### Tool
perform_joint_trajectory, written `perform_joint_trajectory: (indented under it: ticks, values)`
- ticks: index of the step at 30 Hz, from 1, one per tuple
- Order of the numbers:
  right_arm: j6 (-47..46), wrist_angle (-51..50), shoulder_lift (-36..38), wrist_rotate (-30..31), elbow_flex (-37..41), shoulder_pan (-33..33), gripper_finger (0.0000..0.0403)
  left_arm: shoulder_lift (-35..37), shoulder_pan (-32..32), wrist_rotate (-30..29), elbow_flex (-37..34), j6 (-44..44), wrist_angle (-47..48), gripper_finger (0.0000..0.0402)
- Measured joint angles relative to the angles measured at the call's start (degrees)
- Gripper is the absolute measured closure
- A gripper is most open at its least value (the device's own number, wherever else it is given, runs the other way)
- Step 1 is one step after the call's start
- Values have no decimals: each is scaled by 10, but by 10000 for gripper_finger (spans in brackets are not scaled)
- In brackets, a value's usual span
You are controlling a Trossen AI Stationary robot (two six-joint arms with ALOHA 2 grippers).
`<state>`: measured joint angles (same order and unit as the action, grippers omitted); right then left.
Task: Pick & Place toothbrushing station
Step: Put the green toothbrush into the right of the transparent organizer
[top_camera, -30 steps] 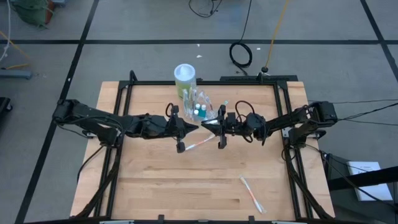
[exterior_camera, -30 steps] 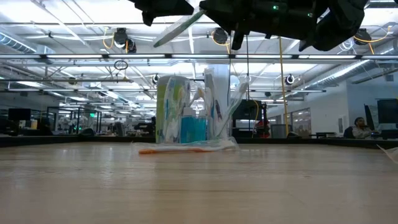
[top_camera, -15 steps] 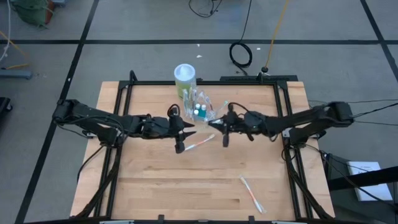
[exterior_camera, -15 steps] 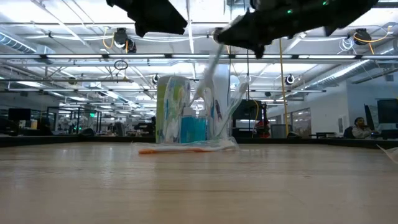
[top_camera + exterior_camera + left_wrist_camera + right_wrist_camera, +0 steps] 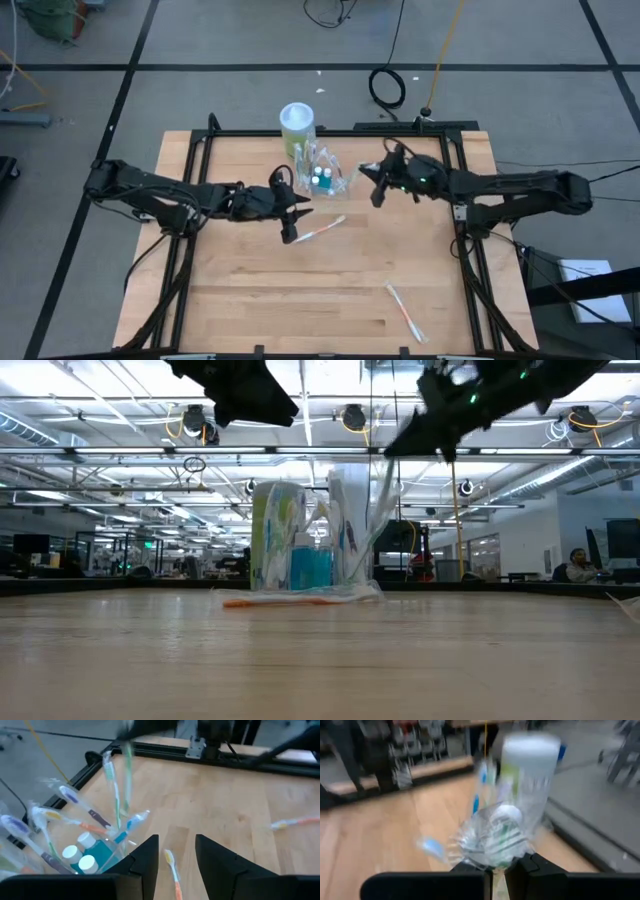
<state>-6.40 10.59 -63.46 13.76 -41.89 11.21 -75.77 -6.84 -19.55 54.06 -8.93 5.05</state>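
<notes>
A pale wooden table [image 5: 250, 290] in a black frame stands on a grey floor, with a long, brightly lit workshop hall behind it. Taking the clear toothbrushing station [image 5: 325, 176] as landmark, and going from the near edge outward: well nearer than it, toward the table's near right corner, lies a white toothbrush [image 5: 404, 312]; just in front of it lies an orange-handled toothbrush [image 5: 321, 230]. The left end effector [image 5: 290, 214] hangs over the table just left of that brush, fingers parted and holding nothing. The station sits near the far edge, already bristling with brushes and small blue bottles. The right end effector [image 5: 380, 180] hovers just right of it, fingers nearly together on what seems a thin brush handle angled into the cup; I cannot tell for sure. Touching the station behind stands the green canister [image 5: 297, 125].

Likely step: loading a brush. Next: release it cleanly, then fetch the orange one.

No writing is legible.
</notes>
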Motion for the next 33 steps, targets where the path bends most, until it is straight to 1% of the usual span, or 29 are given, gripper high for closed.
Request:
perform_joint_trajectory:
  ticks: [4, 11, 16, 21, 24, 26, 29, 33]
  values:
    - [-14, 2, -67, -48, 1, 32, 390, 0, 11, 0, 0, -23, -5, 270]
    - [-1, 52, -158, -50, 1, 46, 374, -19, 16, 1, 0, -24, -10, 270]
    - [0, 69, -180, -49, 0, 48, 360, -60, 17, 2, 0, -23, -22, 270]
    - [-15, 62, -175, -49, 1, 50, 329, -96, 25, 10, 0, 13, -37, 270]
    - [-2, 50, -162, -49, 1, 50, 308, -123, 37, 47, 0, 30, -61, 270]
    - [9, 24, -147, -48, 1, 50, 294, -146, 48, 81, 0, 29, -89, 266]
    - [4, -12, -122, -48, 1, 49, 274, -185, 61, 125, 0, 28, -114, 248]
    - [-17, -74, -83, -49, 1, 45, 256, -238, 75, 150, 0, 26, -143, 213]
